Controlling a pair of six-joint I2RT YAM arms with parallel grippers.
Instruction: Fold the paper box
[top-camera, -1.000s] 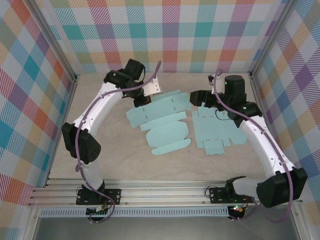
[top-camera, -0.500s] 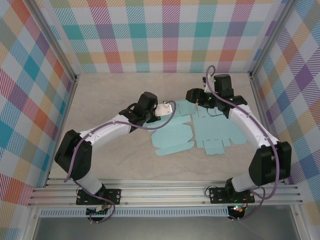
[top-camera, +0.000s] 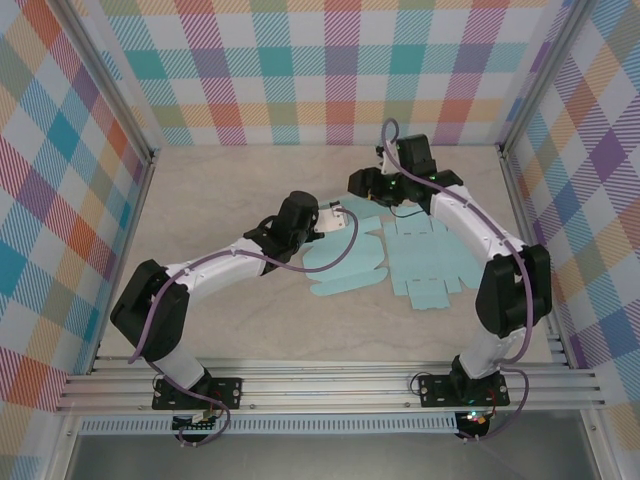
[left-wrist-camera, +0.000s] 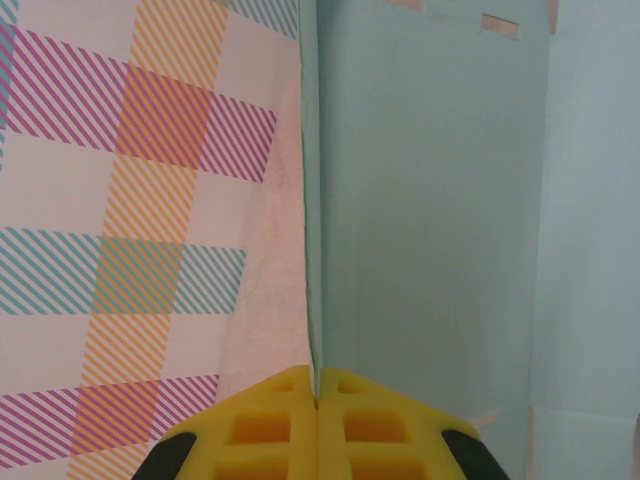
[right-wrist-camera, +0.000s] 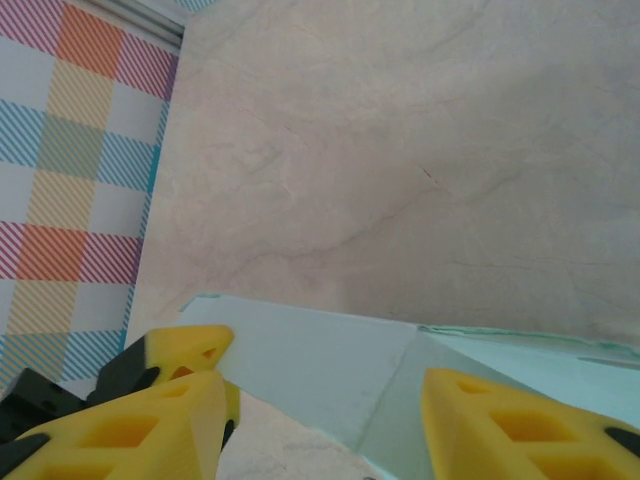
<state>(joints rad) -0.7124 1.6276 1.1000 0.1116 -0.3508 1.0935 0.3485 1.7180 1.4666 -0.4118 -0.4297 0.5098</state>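
The paper box is a pale teal cut-out sheet (top-camera: 345, 268) lying mid-table, with its far-left flap lifted. My left gripper (top-camera: 338, 218) is shut on that flap's thin edge. In the left wrist view the yellow pads (left-wrist-camera: 280, 425) meet on the sheet (left-wrist-camera: 430, 200), which is seen edge-on. My right gripper (top-camera: 358, 186) sits just behind the flap with its jaws apart. In the right wrist view the raised teal panel (right-wrist-camera: 320, 345) lies between the fingers of my right gripper (right-wrist-camera: 325, 390) without being pinched. The left gripper's fingertips (right-wrist-camera: 188, 350) show at the panel's left corner.
A second teal sheet (top-camera: 432, 258) lies flat on the beige table (top-camera: 220, 190) to the right, under the right forearm. Checked walls enclose the left, back and right sides. A metal rail (top-camera: 320, 385) runs along the near edge.
My left gripper carried the flap rightward and the sheet bunched toward the middle. The right gripper moved back and to the left toward the flap, and its jaws narrowed.
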